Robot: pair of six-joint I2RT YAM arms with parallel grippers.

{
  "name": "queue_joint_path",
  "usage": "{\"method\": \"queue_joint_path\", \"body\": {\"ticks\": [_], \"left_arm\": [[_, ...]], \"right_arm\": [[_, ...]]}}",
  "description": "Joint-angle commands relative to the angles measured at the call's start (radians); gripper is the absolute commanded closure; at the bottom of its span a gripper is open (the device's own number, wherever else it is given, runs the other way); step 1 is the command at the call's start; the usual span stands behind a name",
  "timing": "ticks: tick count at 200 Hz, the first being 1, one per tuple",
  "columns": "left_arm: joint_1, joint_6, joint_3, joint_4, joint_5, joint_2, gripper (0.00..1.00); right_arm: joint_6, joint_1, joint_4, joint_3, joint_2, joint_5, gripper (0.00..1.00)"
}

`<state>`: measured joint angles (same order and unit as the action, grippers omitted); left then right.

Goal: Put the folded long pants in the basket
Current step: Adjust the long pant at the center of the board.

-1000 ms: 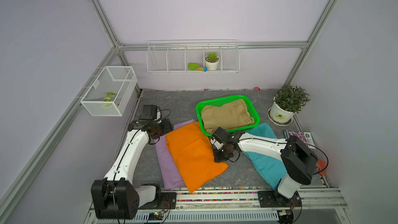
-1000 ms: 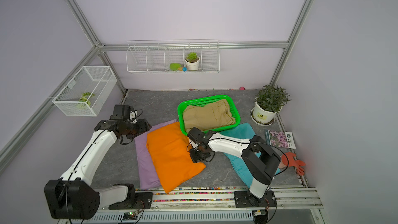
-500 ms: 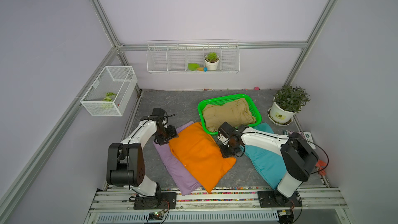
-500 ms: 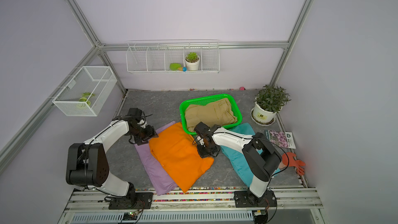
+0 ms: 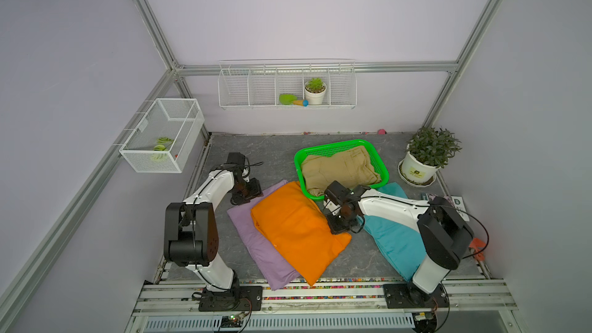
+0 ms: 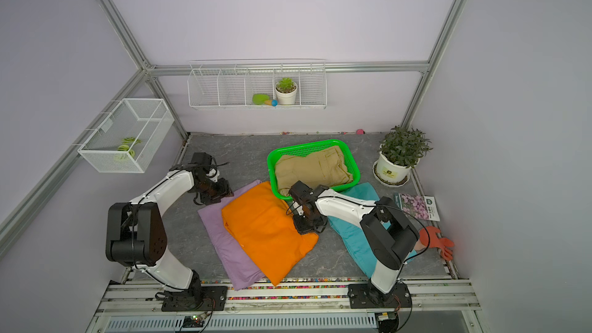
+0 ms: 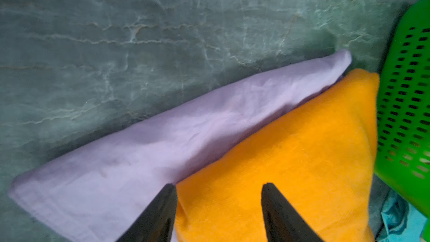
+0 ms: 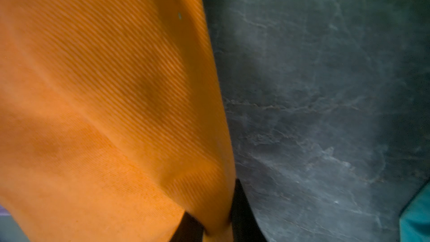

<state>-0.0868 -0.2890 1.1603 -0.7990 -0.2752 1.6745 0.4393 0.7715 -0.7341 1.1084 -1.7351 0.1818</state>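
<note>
Four folded long pants are in view, and only one is in the basket (image 5: 333, 147). The khaki pair (image 5: 339, 168) fills that bright green basket, which stands at the far middle of the grey marbled table (image 5: 275, 152).

The other three lie on the table nearer than the basket. The orange pair (image 5: 294, 229) sits in the middle, set on a slant, and covers the right part of the lilac pair (image 5: 253, 238). The orange pair's far corner lies just beside the basket's near left corner. The teal pair (image 5: 394, 238) lies to the right, partly hidden under the right arm.

The right gripper (image 5: 341, 230) is down at the orange pair's right edge. In the right wrist view its fingers (image 8: 239, 206) are pinched together on a fold of orange cloth.

The left gripper (image 5: 251, 195) is low at the far left of the pile, over the lilac pair's far edge. In the left wrist view the left gripper (image 7: 218, 187) has its fingers (image 7: 162, 206) spread apart, with the edge of the orange pair showing between them. Whether they touch the cloth I cannot tell.

A potted plant (image 5: 426, 161) stands right of the basket. A white wire shelf (image 5: 286, 84) hangs on the far wall, and a white mesh basket (image 5: 163, 132) on the left wall.
</note>
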Motion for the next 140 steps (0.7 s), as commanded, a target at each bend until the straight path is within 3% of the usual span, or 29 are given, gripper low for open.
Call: {"method": "queue_joint_path", "body": {"ticks": [1,100,140], "left_arm": [[0.004,0.11,-0.01,0.058,-0.109,0.007,0.43],[0.003,0.123,-0.07,0.083,-0.051,0.099,0.4],[0.001,0.124,-0.094,0.079,-0.106,0.091,0.52]], "right_arm": [[0.015,-0.022,0.002,-0.014,-0.009,-0.082,0.97],[0.023,-0.022,0.021,-0.032,0.01,-0.081,0.96],[0.029,-0.021,0.025,-0.015,-0.01,-0.069,0.96]]}}
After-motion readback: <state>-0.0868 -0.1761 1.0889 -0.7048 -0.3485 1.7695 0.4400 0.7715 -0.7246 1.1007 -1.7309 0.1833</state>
